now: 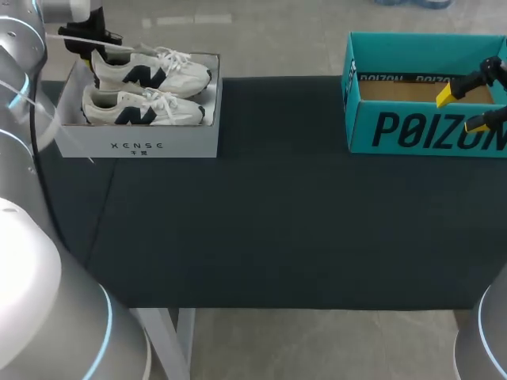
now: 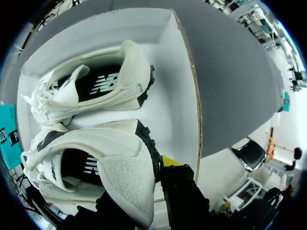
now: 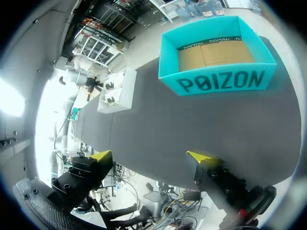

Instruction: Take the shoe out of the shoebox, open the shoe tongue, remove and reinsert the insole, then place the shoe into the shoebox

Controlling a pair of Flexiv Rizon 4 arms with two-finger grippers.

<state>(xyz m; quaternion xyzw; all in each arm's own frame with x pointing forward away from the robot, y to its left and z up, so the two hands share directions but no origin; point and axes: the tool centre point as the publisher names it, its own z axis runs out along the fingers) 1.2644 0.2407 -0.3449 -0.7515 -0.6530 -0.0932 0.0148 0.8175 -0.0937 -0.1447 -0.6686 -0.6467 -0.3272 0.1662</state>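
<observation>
Left hand (image 1: 87,51) is sitting at the heel of the far shoe (image 2: 96,163), setting it down in the box. From the left wrist view you're only getting one yellow tip, against the heel's sole. I can't tell whether the hand is clamped or apart.

The shoe is upright on its sole in the white shoebox (image 2: 177,72), heel toward the hand, toe pointing away. The other shoe (image 2: 96,86) is lying just beside it, touching or nearly so.

Handling, my read: you're dealing with a light sneaker with a soft mesh upper, a padded collar and a stiffer rubber sole. The heel counter is looking like the firmest grab point. Pinching sole against collar should be holding better than squeezing the mesh, which will be caving in. Laces are hanging loose, so you're risking a snag on the other shoe as you set it down.

Past the shoebox, the dark surface (image 2: 230,81) is running toward the teal box (image 1: 396,127) at the far right.

Right hand (image 3: 149,156) is hovering by that box, tips spread wide, holding nothing.
</observation>
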